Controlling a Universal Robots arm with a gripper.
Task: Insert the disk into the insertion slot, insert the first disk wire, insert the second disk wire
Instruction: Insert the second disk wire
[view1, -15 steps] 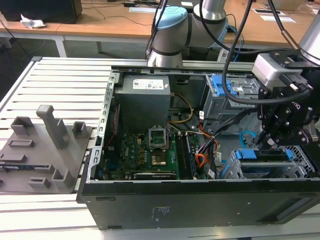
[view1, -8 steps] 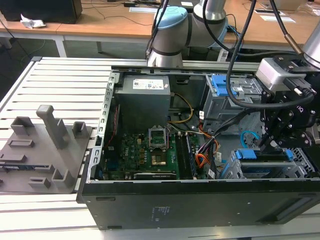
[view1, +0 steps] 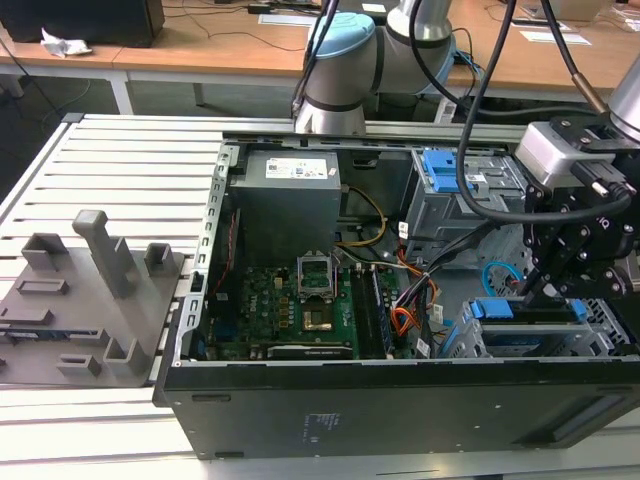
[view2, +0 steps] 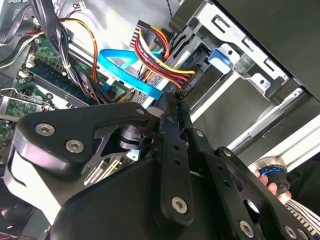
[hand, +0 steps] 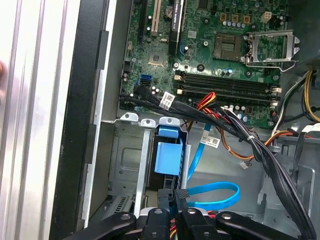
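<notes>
Gripper closed on the dark plug of the first disk wire, pressed at the disk seated in the insertion slot; contact point hidden. Beyond, second disk wire loops, its plug obscured

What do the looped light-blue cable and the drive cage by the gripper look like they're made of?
The second disk wire looks like flexible plastic-sheathed ribbon: flat, glossy, bending in a smooth loop. The insertion slot appears to be bare grey sheet metal, matte, with folded tabs and punched holes. The gripper reads as black, matte metal with bolted links.
</notes>
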